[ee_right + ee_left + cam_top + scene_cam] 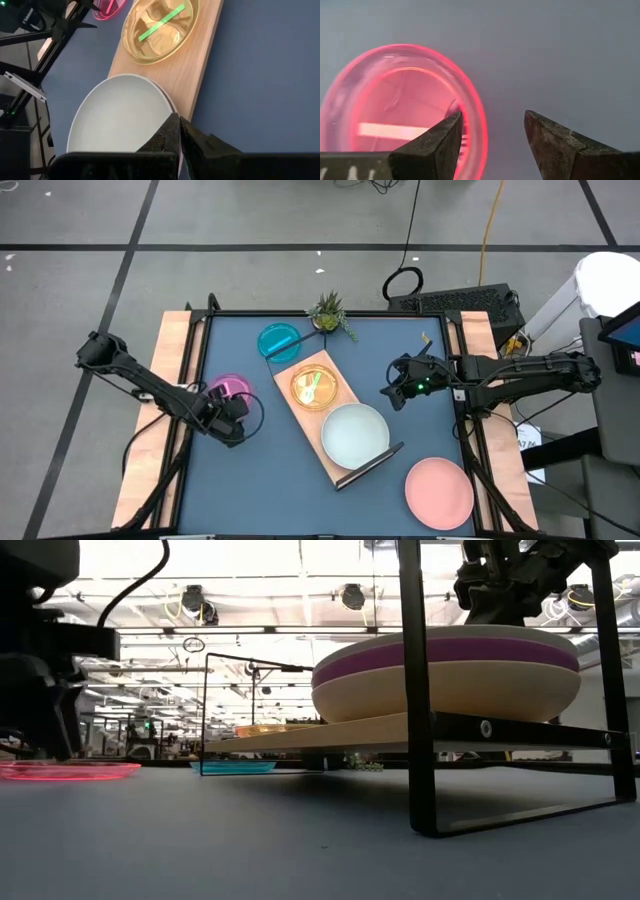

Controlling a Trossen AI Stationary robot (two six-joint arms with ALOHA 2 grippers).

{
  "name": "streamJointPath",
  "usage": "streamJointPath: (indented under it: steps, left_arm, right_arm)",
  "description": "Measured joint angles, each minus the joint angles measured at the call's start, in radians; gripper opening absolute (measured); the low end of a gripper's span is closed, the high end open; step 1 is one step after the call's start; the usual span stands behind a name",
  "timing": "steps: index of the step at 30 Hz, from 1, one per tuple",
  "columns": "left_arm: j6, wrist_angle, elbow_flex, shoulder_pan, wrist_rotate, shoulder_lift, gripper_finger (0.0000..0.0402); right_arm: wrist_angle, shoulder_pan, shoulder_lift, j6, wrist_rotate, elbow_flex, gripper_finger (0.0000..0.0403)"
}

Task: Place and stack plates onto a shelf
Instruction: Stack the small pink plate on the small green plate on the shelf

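Observation:
The wooden shelf [343, 463] lies slanted at mid-table. On it sit the orange plate [315, 387], with green showing inside it, and a stack topped by the pale blue-white plate [355, 433]. In the low view purple [450, 648] and cream [450, 690] plates lie under it. The magenta plate [232, 387], cyan plate [279, 340] and salmon pink plate [440, 492] rest flat on the table. My left gripper [492, 117] is open, low over the magenta plate's rim [481, 131], one finger over the plate and one outside it. My right gripper [178, 122] is shut, raised right of the shelf. My left gripper stands astride the magenta plate's rim [482, 142] on the side toward the table's front edge, coming from above. One finger [437, 142] is over the plate's inside, the other [555, 142] over bare table. Whether either finger touches the rim, I cannot tell. The plate lies flat on the table.
A small potted plant [328, 310] stands at the far edge, next to the cyan plate. Black wire frames rise at both ends of the shelf [418, 690]. Bare blue tabletop lies near the front edge and between the shelf and my right gripper.

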Motion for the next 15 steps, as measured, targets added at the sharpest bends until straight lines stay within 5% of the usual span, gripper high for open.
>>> streamJointPath:
  steps: [15]
  left_arm:
    - [0.035,0.037,-0.058,0.0,-0.018,0.0,0.0158]
  right_arm:
    - [0.0,0.0,0.0,0.002,-0.006,0.0,0.0]
